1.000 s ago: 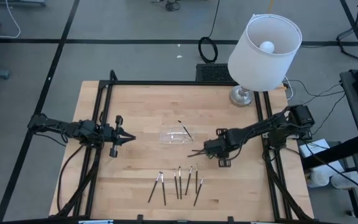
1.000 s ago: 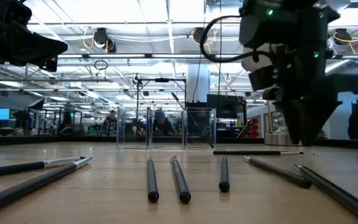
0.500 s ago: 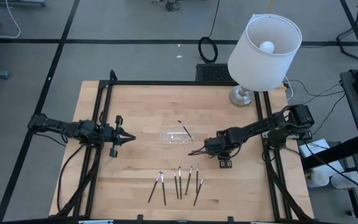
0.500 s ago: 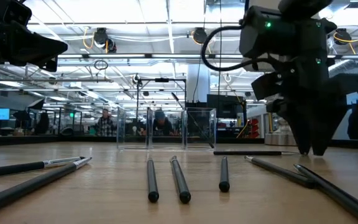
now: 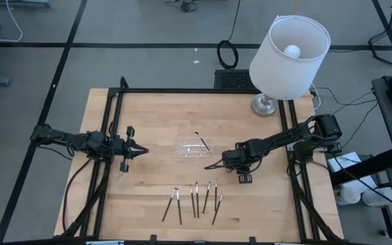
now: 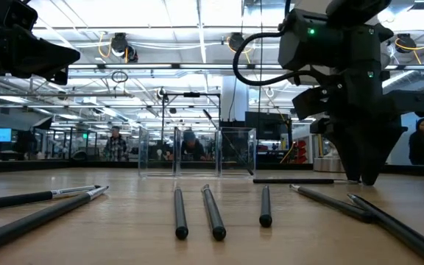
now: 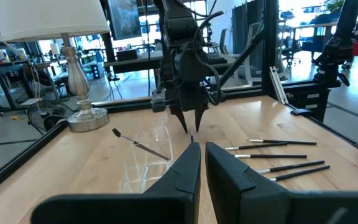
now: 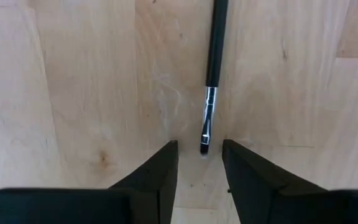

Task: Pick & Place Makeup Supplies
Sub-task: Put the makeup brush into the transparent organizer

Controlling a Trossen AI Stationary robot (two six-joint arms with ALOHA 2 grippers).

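Right claw [image 8: 200, 163] points down at the wooden desk [image 5: 155, 116] with its fingers a narrow gap apart, holding nothing; the bristle end of a thin black brush [image 8: 211, 74] with a silver collar lies flat on the wood just at that gap, not clamped. From above, this claw [image 5: 218, 163] sits just beside a small clear tray [image 5: 190, 149], and another dark brush [image 5: 203, 142] rests tilted across the tray's rim. Nearer the desk's front edge, a loose row of dark makeup sticks [image 5: 194, 201] lies flat, well apart from the tray. Left claw [image 5: 141, 151] waits over the desk's left side, fingers nearly together and empty. A white-shaded lamp [image 5: 290, 47] stands at the back right corner. No readable writing shows on anything.
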